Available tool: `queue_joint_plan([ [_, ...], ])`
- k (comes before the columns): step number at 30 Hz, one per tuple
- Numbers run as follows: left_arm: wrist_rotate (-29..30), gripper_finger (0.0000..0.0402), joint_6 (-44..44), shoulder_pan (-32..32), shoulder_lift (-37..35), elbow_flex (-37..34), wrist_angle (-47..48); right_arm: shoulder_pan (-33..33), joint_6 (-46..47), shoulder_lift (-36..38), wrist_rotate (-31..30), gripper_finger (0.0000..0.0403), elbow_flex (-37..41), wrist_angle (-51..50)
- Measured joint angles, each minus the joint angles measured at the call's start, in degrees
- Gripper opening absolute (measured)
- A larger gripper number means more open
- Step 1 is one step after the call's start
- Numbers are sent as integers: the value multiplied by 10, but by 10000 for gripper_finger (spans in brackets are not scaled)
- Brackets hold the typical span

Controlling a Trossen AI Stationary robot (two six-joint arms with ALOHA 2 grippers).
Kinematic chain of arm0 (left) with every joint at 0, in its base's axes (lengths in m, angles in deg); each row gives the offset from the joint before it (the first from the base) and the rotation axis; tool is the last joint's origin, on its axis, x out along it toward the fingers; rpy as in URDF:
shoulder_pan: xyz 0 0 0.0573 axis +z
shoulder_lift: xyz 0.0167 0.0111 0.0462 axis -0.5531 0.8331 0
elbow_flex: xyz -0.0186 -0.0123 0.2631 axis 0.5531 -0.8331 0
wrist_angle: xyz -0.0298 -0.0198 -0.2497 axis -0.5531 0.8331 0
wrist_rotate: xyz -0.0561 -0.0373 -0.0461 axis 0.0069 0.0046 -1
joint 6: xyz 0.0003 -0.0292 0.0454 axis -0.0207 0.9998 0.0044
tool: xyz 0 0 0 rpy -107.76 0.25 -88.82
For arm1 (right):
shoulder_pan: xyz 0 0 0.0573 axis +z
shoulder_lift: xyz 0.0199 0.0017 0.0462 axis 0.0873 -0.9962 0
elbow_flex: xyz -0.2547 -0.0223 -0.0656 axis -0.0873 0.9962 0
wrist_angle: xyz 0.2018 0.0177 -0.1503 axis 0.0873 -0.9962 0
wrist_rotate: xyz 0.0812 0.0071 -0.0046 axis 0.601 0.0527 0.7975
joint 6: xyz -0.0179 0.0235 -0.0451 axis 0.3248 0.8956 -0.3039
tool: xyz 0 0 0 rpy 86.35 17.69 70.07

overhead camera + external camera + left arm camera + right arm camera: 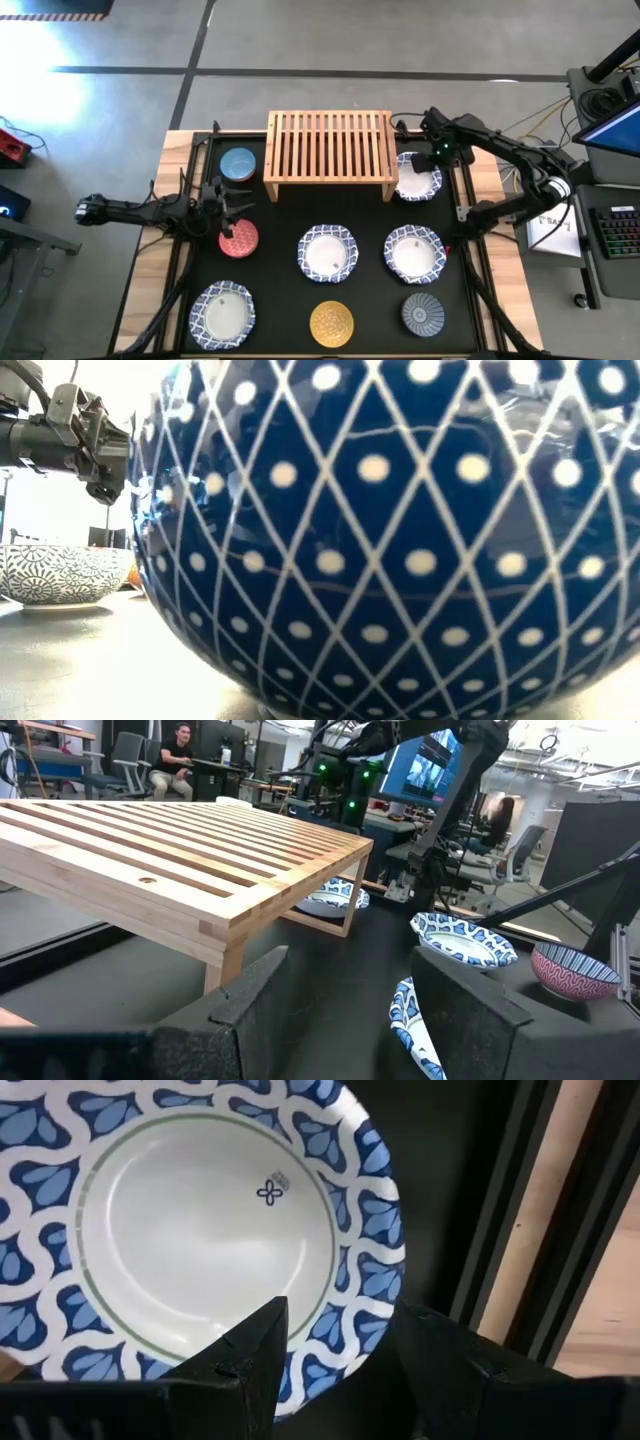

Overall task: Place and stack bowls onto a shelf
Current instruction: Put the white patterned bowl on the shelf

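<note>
Front row of the counter (pixel 470 200): a patterned white bowl (pixel 222 311), a yellow bowl (pixel 332 323), a ribbed grey bowl (pixel 424 313). Middle row: red bowl (pixel 239 239) and two more white bowls (pixel 326 252) (pixel 414 252). Left pincer (pixel 228 212) hangs just above the red bowl, fingers wide, holding nothing. Far row: blue bowl (pixel 238 164), the shelf (pixel 330 152), still bare. Right pincer (pixel 335 1355), spread and empty, hovers over the white bowl (pixel 190 1220) just beside the shelf. Judgement: no bowl placed yet; all eight remain.

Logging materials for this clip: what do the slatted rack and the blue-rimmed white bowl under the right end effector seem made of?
Low light-wood slatted rack: apparently unfinished pale wood, with visible grain and a matte surface. Large white bowl with blue scalloped rim: probably glazed ceramic, given its soft sheen and printed pattern, though melamine can't be excluded.
</note>
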Motion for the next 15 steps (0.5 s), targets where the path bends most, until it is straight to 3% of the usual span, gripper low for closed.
queue_joint_plan([
  [15, 0, 194, 0, 0, 0, 0, 0, 0, 68, -62, 0, 156, 0, 22],
])
